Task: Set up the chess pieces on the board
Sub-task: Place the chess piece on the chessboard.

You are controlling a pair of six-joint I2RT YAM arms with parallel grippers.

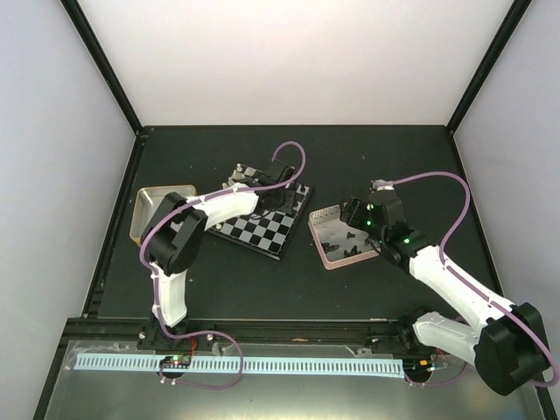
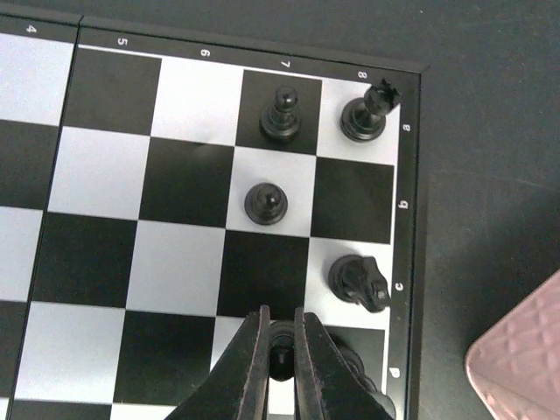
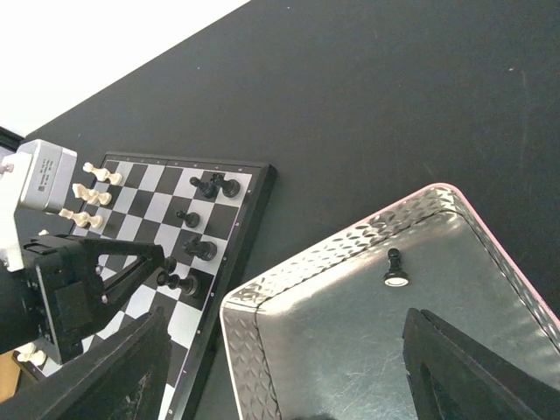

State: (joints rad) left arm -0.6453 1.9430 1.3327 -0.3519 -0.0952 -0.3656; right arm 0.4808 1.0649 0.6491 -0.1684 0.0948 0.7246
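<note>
The board [image 1: 262,229] lies at mid-table, and its corner fills the left wrist view [image 2: 96,175]. Several black chess pieces stand near that corner: a pawn [image 2: 280,115], a corner piece [image 2: 366,114], a second pawn [image 2: 266,203] and a knight [image 2: 359,280]. My left gripper [image 2: 282,350] is shut on a small black chess piece [image 2: 282,337] just over a white square, with another black piece [image 2: 352,359] close to its right finger. My right gripper [image 3: 284,376] hangs open over the pink-rimmed tin [image 3: 332,262], where a black pawn [image 3: 395,267] lies.
A gold-rimmed tin [image 1: 157,206] sits left of the board. White pieces [image 3: 96,175] line the board's far side. The pink-rimmed tin [image 1: 325,260] lies right of the board with several black pieces [image 1: 350,245] in it. Purple cables loop above both arms.
</note>
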